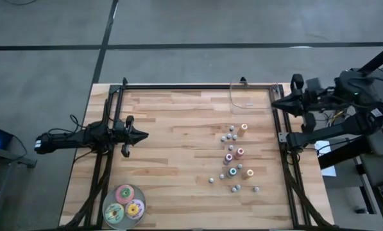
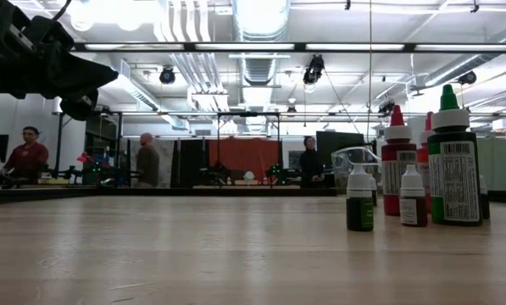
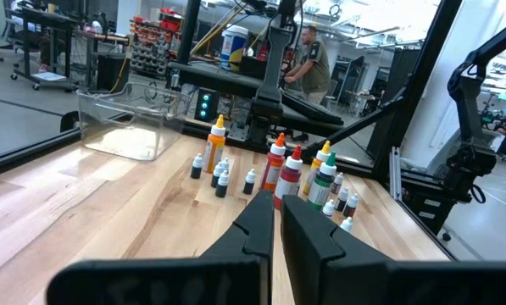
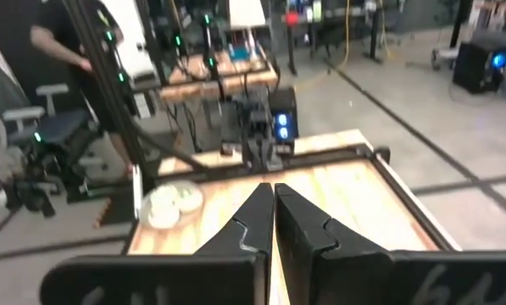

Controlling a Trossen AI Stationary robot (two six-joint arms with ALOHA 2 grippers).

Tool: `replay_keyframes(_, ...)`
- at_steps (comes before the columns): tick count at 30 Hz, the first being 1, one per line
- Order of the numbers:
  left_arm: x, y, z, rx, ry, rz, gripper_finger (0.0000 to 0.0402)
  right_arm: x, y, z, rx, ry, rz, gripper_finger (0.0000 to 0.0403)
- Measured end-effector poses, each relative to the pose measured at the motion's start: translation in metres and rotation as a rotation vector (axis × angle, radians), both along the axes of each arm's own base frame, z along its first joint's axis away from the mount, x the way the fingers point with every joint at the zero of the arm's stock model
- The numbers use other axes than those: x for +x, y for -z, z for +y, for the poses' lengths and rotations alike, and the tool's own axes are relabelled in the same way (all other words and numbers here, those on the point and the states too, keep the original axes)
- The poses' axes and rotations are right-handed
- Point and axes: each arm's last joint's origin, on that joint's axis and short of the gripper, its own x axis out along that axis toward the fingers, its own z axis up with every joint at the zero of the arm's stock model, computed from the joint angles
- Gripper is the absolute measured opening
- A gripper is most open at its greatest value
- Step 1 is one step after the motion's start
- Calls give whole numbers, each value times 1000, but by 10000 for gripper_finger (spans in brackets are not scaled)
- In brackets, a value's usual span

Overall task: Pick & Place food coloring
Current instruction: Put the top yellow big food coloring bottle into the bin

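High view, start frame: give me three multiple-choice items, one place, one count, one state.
1. Where do the bottles stand?
A. the table's right half
B. its left half
C. inside the clear bin

2. How many discs lie at the near-left corner?
A. one
B. three
C. five

3. How is the right end effector?
A. open
B. shut on a bottle
C. shut, holding nothing

Key: 1 A, the cluster sits right of centre, below the bin. 2 B, pink, green and yellow. 3 C, its fingers meet with nothing between them.
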Motion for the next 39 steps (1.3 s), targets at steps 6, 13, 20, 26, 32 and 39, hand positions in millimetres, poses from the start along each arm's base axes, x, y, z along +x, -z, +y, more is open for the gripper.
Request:
replay_keyframes(6,0,0,0,0,0,0,0,8,11,0,-14,-2,129,9)
replay_keyframes(13,0,0,0,0,0,0,0,17,23,1,-24,-4,261,9)
replay_keyframes(20,0,0,0,0,0,0,0,36,29,2,-24,-3,327,9)
replay_keyframes(26,0,0,0,0,0,0,0,55,35,3,-29,-2,381,9)
replay_keyframes(32,0,0,0,0,0,0,0,76,43,3,-40,21,443,9)
replay_keyframes(39,0,0,0,0,0,0,0,97,53,4,-48,20,508,9)
